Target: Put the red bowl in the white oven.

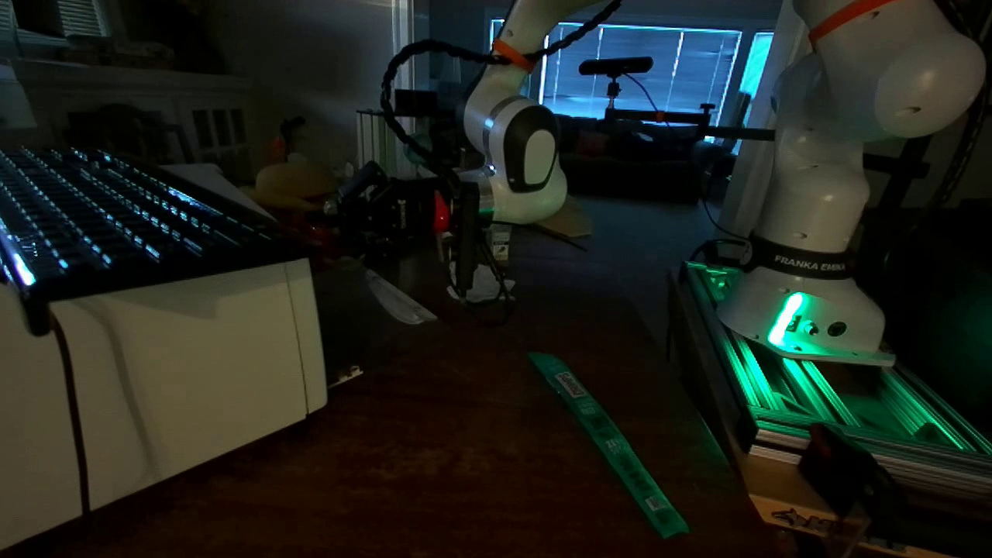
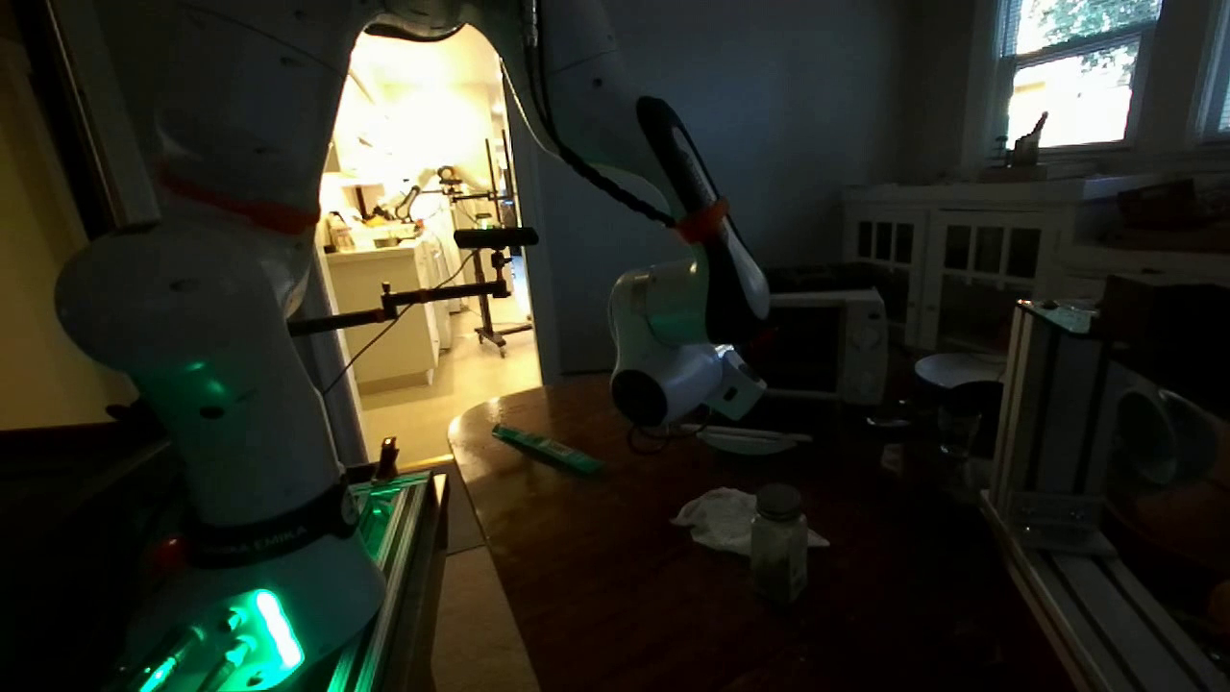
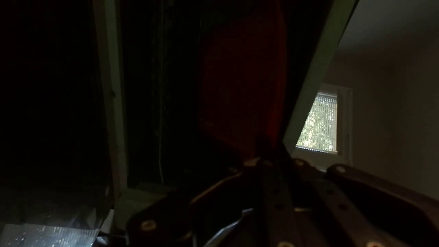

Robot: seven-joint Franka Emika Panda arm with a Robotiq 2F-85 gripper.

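"At the far right of the table (image 2: 577,548), what stands behind the arm (image 2: 663,336)?"

"The oven (image 2: 865,341), white, shown in an exterior view; the arm hides part of its front, and the knobs stand along the right edge."

"Where is the bowl (image 3: 240,85)?"

"Against the oven's dark mouth in the wrist view (very dim, and turned on its side), between two pale bars of the frame. Whether it lies inside or just outside cannot be told."

"State of the gripper (image 3: 269,156)?"

"Clamped on the bowl, at the near end of its red rim; the rest of the bowl reaches away from it."

"What occupies the near part of the table?"

"A jar (image 2: 778,548), upright and capped, with paper (image 2: 716,519) (white, crumpled) just behind it; contact between the two cannot be judged."

"And farther off?"

"A green strip (image 2: 548,450), lying flat at the far left, well apart from jar and paper. It shows in both exterior views. A keyboard (image 1: 139,217) lies raised above the table, near left in an exterior view."
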